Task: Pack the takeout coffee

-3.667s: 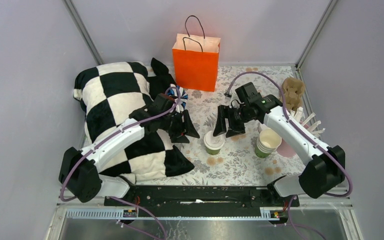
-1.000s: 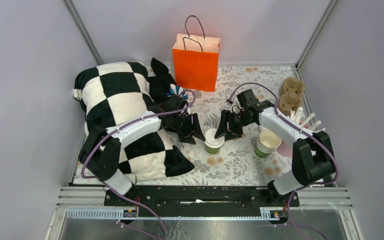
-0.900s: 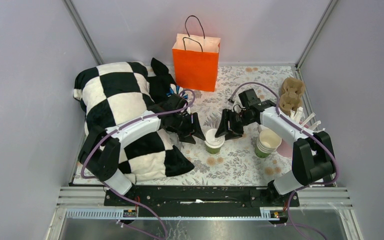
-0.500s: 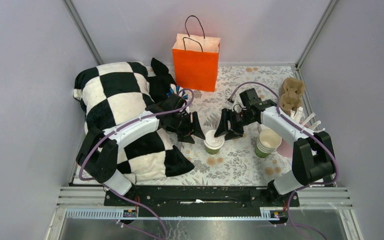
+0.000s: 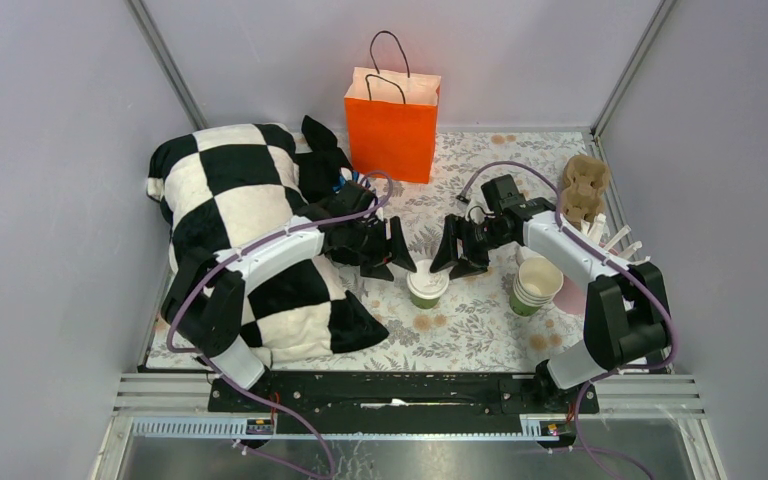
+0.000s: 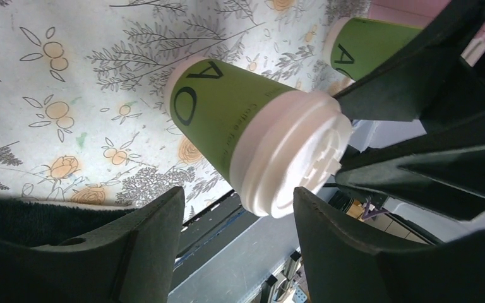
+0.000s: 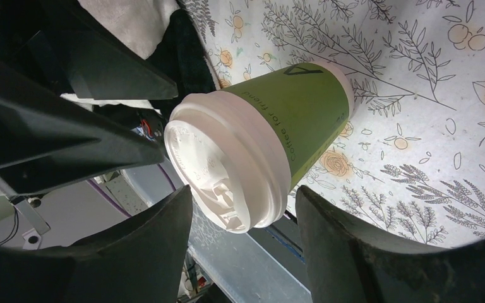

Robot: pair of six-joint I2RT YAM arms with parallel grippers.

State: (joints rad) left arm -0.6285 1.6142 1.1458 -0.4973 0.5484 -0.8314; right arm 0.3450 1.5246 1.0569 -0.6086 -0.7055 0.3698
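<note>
The takeout coffee (image 5: 427, 285), a small green paper cup with a white lid, stands upright on the floral tabletop. My left gripper (image 5: 398, 256) is open just left of its lid. My right gripper (image 5: 451, 258) is open just right of it. In the left wrist view the cup (image 6: 227, 117) lies beyond my open left gripper (image 6: 238, 197), its lid between the finger lines without clear contact. In the right wrist view the cup (image 7: 297, 117) sits the same way before my open right gripper (image 7: 245, 197). Each wrist view shows the other gripper's black fingers close behind the cup.
An orange paper bag (image 5: 392, 122) stands open at the back centre. A stack of lidless green cups (image 5: 535, 285) stands right of the coffee, with a pink cup of white sticks (image 5: 572, 297) and a cardboard carrier (image 5: 582, 188) beyond. A checkered pillow (image 5: 230, 205) fills the left.
My left gripper has moved right, close to the cup's lid. My right gripper has shifted slightly toward it. The cup has not moved.
</note>
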